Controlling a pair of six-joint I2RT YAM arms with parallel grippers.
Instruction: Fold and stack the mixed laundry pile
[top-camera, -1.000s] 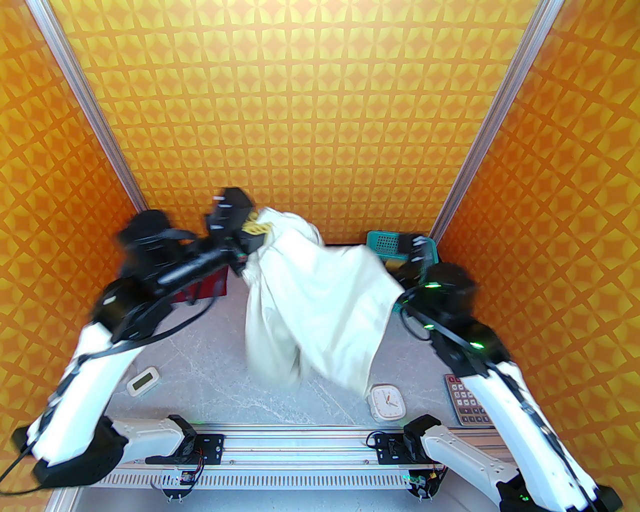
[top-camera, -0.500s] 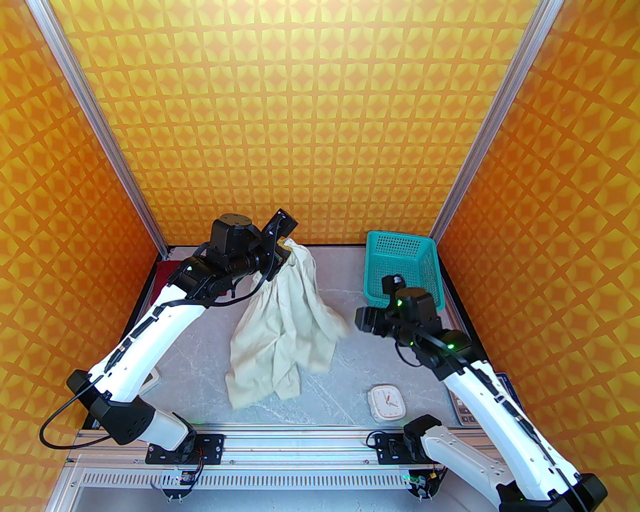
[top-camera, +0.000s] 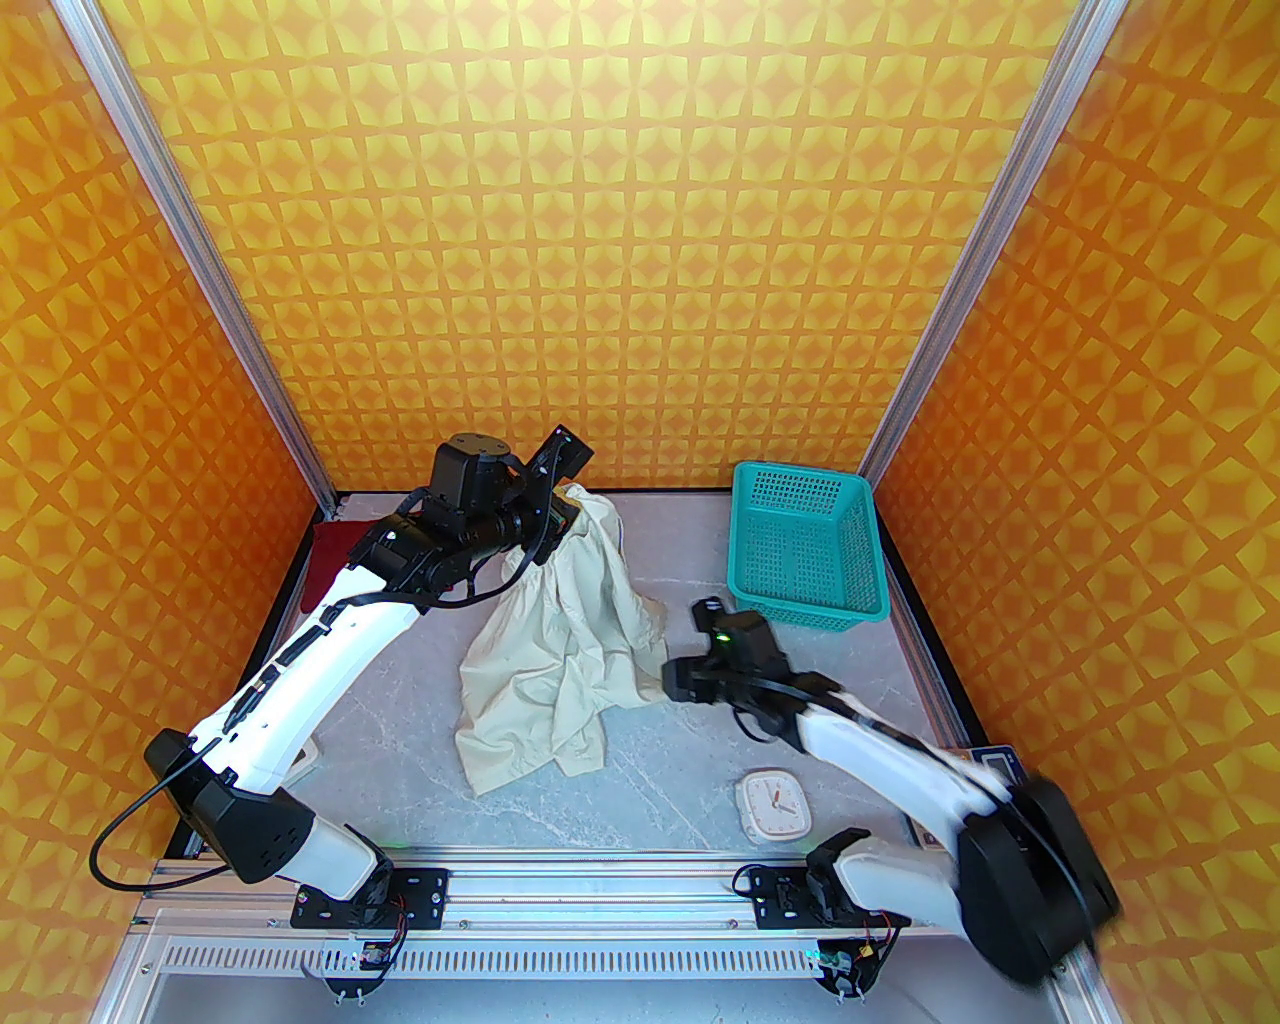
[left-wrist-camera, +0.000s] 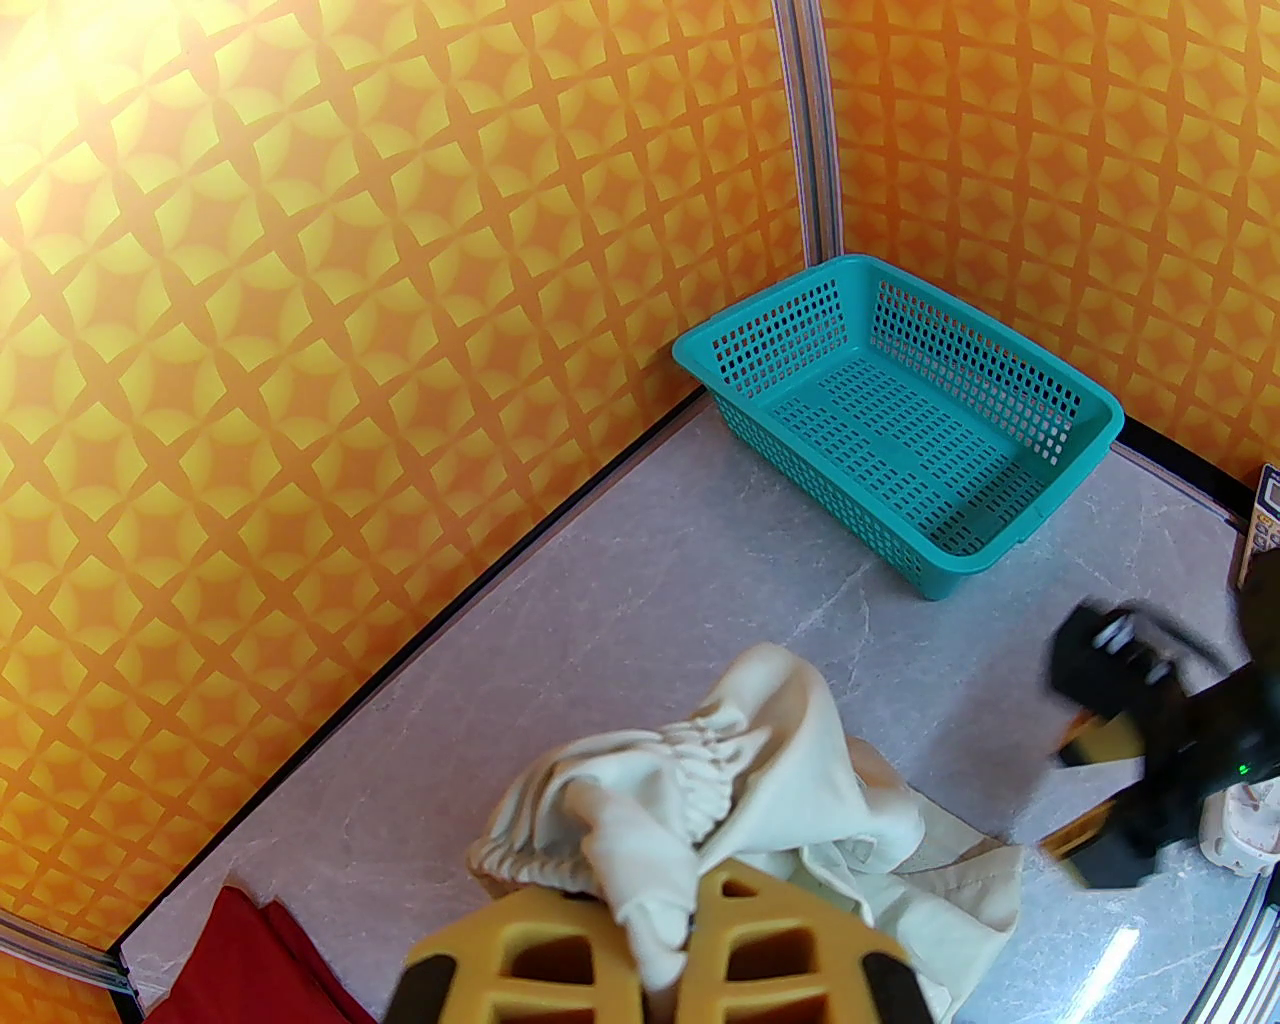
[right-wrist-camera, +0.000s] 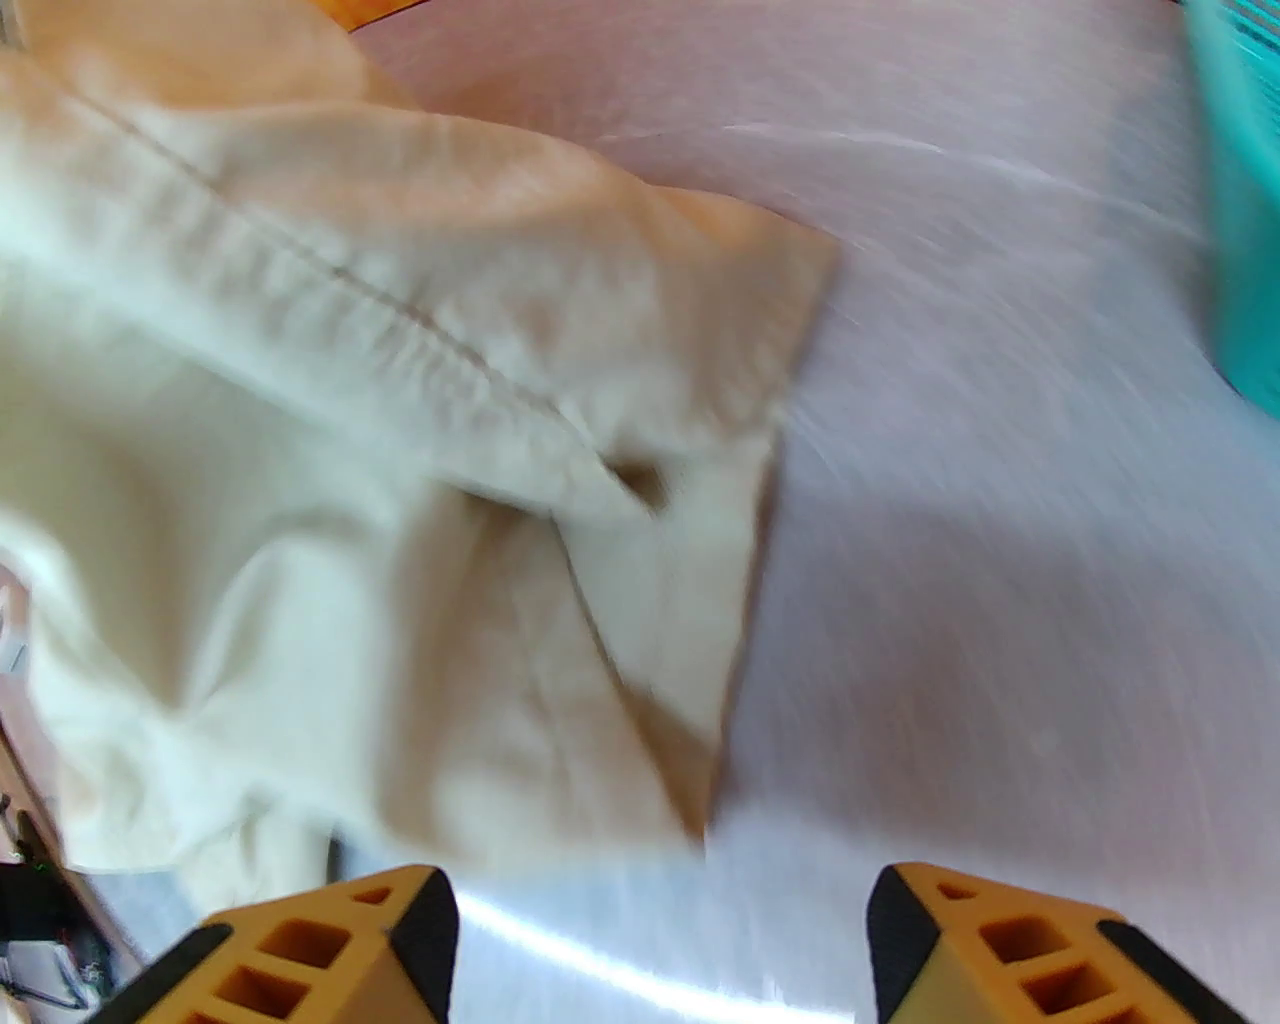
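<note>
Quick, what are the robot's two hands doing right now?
Left gripper: shut on the shorts.
Right gripper: open, holding nothing.

Bright, even light fills the scene, glare whitens the wall (left-wrist-camera: 60, 90) high to the left of the left pincer (left-wrist-camera: 660, 940), and motion blur smears the cream shorts (right-wrist-camera: 350, 450) and table (right-wrist-camera: 1000, 600) ahead of the right pincer (right-wrist-camera: 660, 900).

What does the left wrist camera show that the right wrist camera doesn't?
Left wrist: the whole teal basket, empty by the wall; a corner of the maroon shirt; the right arm, blurred; the gathered waistband of the cream shorts pinched in shut jaws. Right wrist: a close, blurred look at a seamed corner of the shorts, its own jaws wide apart and holding nothing. Both: the shorts, the grey table and some of the basket.
</note>
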